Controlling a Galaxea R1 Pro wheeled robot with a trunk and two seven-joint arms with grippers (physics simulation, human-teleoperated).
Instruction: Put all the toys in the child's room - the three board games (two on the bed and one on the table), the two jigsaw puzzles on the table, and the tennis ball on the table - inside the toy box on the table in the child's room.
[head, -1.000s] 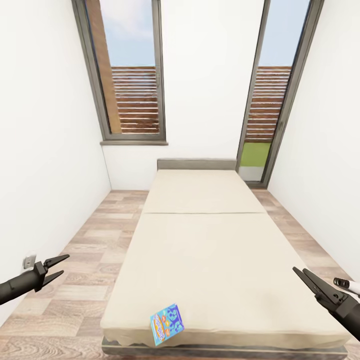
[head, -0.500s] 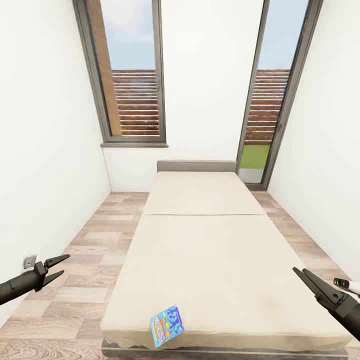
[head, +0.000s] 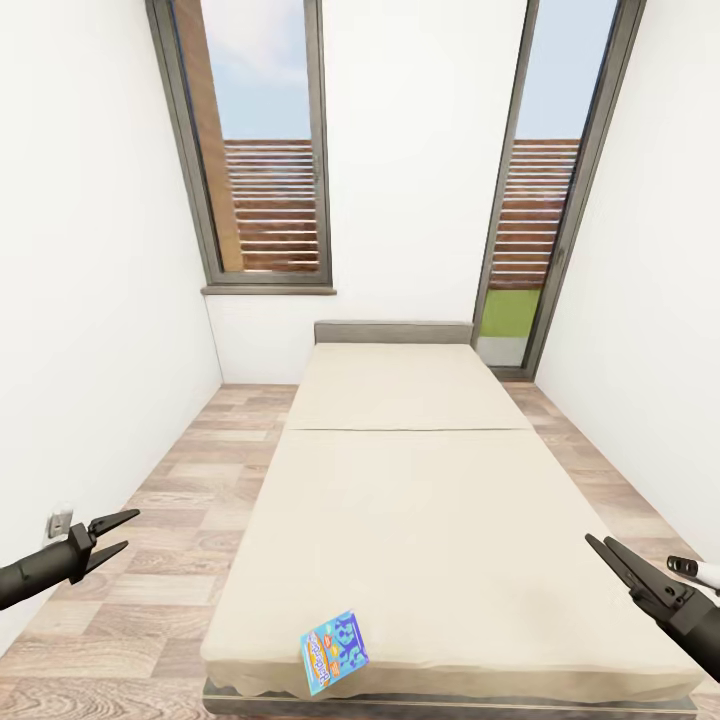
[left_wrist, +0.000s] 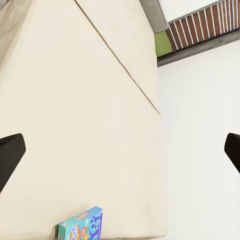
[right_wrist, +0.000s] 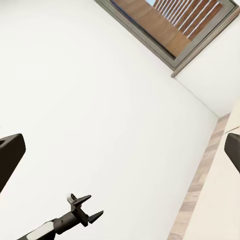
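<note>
A light blue board game (head: 334, 648) with blue lettering lies flat on the cream bed (head: 400, 500), right at its near edge and left of centre. The left wrist view shows the same board game (left_wrist: 81, 227) near the mattress corner. My left gripper (head: 132, 529) hangs open over the floor, left of the bed, and the right wrist view catches it too (right_wrist: 95, 205). Over the bed's near right corner my right gripper (head: 597, 541) is also open and empty. Both grippers are well apart from the game. The table, toy box, jigsaw puzzles and tennis ball are out of view.
The bed runs away from me to a grey headboard (head: 393, 331) under two tall windows. White walls close in on both sides, with strips of wood-plank floor (head: 170, 500) between them and the bed.
The whole head view has shifted very slightly, so the camera moved a touch. Both grippers and the board game have stayed where they were.
</note>
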